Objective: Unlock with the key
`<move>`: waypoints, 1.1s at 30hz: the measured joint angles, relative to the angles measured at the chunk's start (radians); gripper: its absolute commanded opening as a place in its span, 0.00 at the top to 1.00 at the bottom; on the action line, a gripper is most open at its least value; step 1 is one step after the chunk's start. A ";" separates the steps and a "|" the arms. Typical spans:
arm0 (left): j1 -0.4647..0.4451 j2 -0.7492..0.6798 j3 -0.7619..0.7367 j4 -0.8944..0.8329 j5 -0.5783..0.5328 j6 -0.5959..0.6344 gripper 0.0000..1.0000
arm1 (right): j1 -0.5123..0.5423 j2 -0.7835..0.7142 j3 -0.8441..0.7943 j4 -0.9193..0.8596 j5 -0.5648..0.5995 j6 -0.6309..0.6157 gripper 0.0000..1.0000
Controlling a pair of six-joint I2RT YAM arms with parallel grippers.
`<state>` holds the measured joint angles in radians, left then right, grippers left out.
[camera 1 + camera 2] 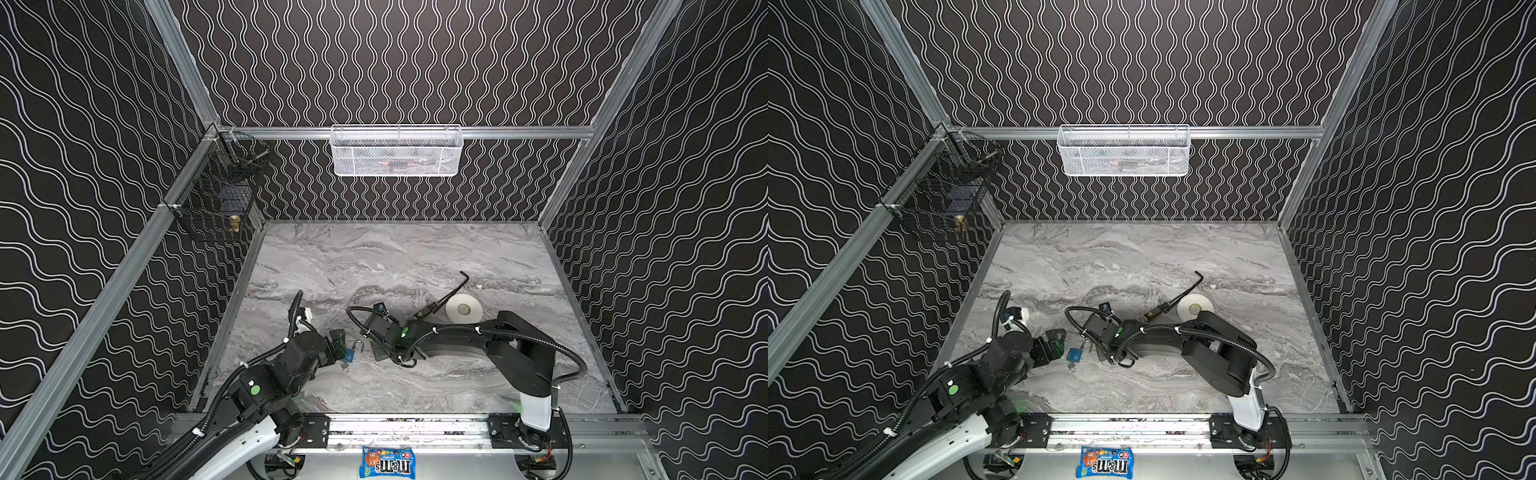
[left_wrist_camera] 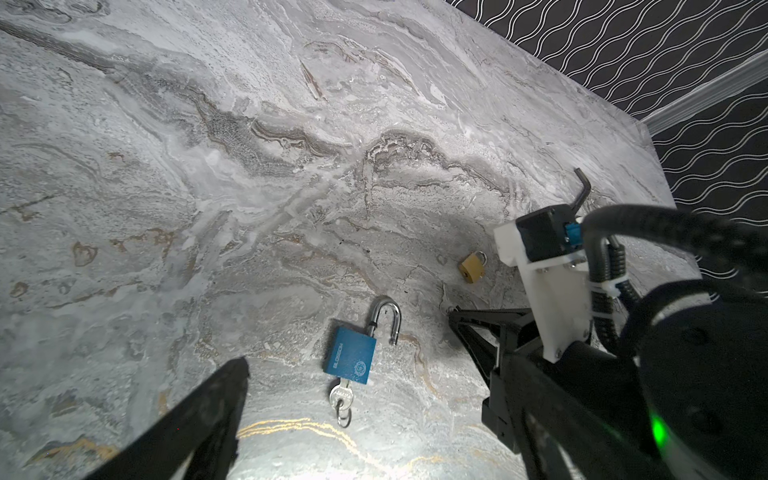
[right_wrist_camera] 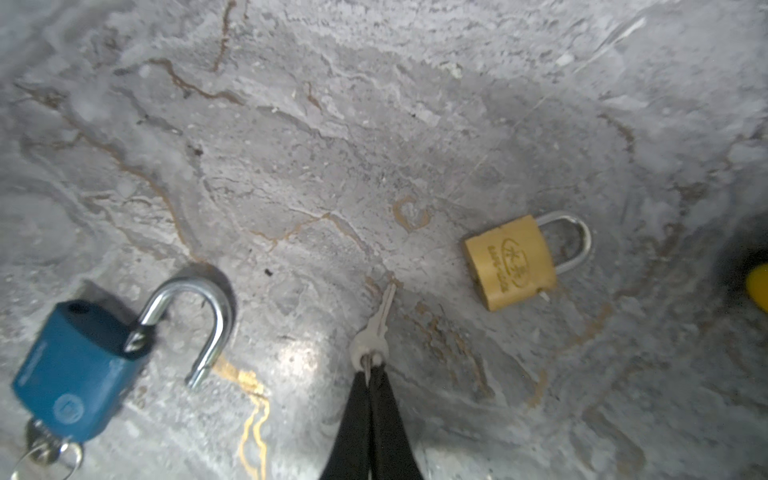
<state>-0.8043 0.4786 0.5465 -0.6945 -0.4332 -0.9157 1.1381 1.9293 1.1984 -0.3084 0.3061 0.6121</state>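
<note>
Your right claw (image 3: 370,370) is pressed together on the bow end of a small silver key (image 3: 377,324). The blade points toward the far side and a touch right, low over the grey marbled tabletop (image 3: 291,124). You cannot tell whether its tip touches.

The small brass padlock with the closed steel shackle (image 3: 511,264) lies flat near the key, to its right and slightly farther. Its long axis runs left to right with the shackle at the right end. The keyway end therefore probably faces left, toward your key, and the blade stands roughly crosswise to that axis. You would likely have to swing the blade rightward before pushing in.

Your left claw (image 1: 338,345) is spread wide beside the blue padlock with the sprung-open shackle (image 2: 351,359), which lies further left. The right arm is the nearer one to the brass lock.
</note>
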 measured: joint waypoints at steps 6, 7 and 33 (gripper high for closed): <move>0.000 -0.014 0.010 0.023 0.035 -0.022 0.02 | 0.000 -0.098 -0.085 0.055 -0.011 -0.057 1.00; 0.000 -0.016 0.011 0.027 0.043 -0.028 0.02 | -0.001 -0.115 -0.100 0.068 -0.016 -0.065 1.00; 0.000 0.251 0.112 0.389 0.304 -0.294 0.08 | -0.013 -0.616 -0.310 0.129 -0.085 -0.055 1.00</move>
<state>-0.8043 0.7300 0.6582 -0.3050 -0.1291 -1.2098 1.1255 1.3136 0.8886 -0.1795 0.2211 0.5571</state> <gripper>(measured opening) 0.922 0.049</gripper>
